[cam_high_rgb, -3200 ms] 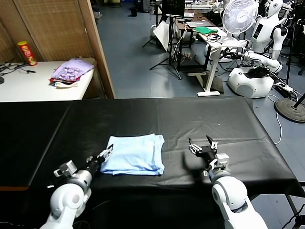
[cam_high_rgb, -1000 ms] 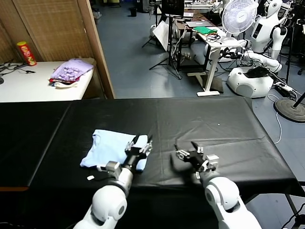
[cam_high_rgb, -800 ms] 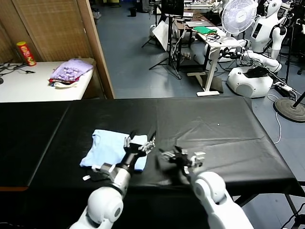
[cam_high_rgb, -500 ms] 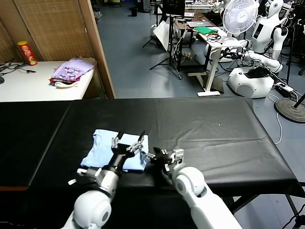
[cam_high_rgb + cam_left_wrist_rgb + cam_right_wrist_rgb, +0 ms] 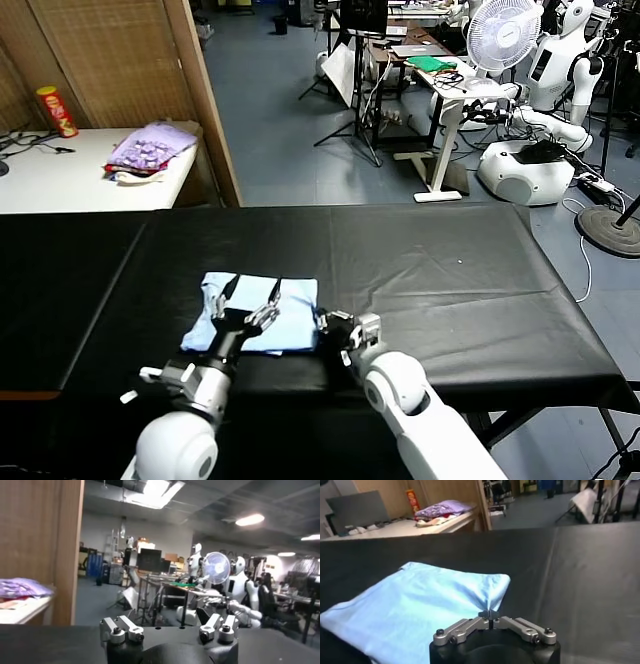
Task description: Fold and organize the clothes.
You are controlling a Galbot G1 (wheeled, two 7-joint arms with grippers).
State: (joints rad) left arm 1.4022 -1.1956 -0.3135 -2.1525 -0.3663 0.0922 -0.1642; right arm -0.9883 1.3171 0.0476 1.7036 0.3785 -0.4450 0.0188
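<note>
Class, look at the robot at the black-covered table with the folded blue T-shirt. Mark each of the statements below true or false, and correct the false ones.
1. The right gripper is shut on an edge of the T-shirt. True.
2. The left gripper is clamped on the shirt. False: its fingers stand open above the shirt, holding nothing.
3. The shirt lies spread out flat with both sleeves showing. False: it lies folded into a compact block on the black table cover.
4. The purple cloth pile sits on the white side table, apart from the shirt. True.
5. The red can stands on the black table cover. False: it stands on the white side table.
</note>
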